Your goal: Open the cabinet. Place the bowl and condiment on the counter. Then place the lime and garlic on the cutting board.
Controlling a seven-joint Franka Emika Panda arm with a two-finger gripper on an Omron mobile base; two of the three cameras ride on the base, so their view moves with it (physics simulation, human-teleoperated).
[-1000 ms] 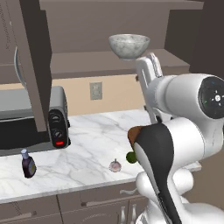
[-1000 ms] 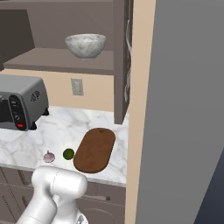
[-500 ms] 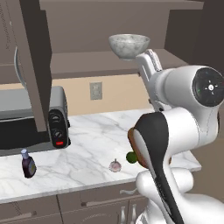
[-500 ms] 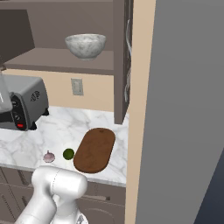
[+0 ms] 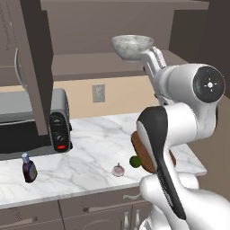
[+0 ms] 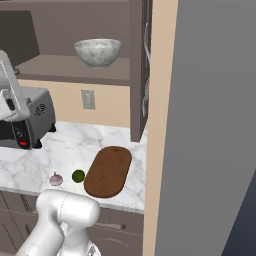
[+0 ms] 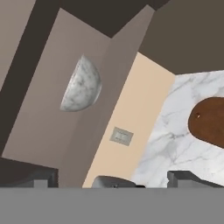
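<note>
The cabinet stands open, its left door [image 5: 33, 67] swung out and its right door [image 6: 142, 70] seen edge-on. On its shelf [image 5: 90, 63] sits the speckled bowl [image 5: 132, 46] [image 6: 98, 52] [image 7: 81, 85]. My gripper [image 5: 150, 56] [image 7: 116, 181] is raised just right of and below the bowl, open and empty, apart from it. The condiment [image 5: 29, 168] stands on the counter [image 5: 90, 148] near the front left. Garlic [image 5: 118, 170] [image 6: 56, 179] and lime [image 5: 134, 161] [image 6: 78, 176] lie on the marble just left of the cutting board [image 6: 108, 171].
A toaster oven [image 5: 27, 130] [image 6: 25, 125] stands at the back left of the counter under the open door. A wall outlet [image 5: 98, 93] is below the shelf. A tall grey panel [image 6: 210, 125] walls off the right side. Drawers [image 5: 90, 209] run under the counter.
The arm has lifted and the hand has risen closer to the bowl on the shelf. The jaws stayed open. Nothing on the counter moved.
</note>
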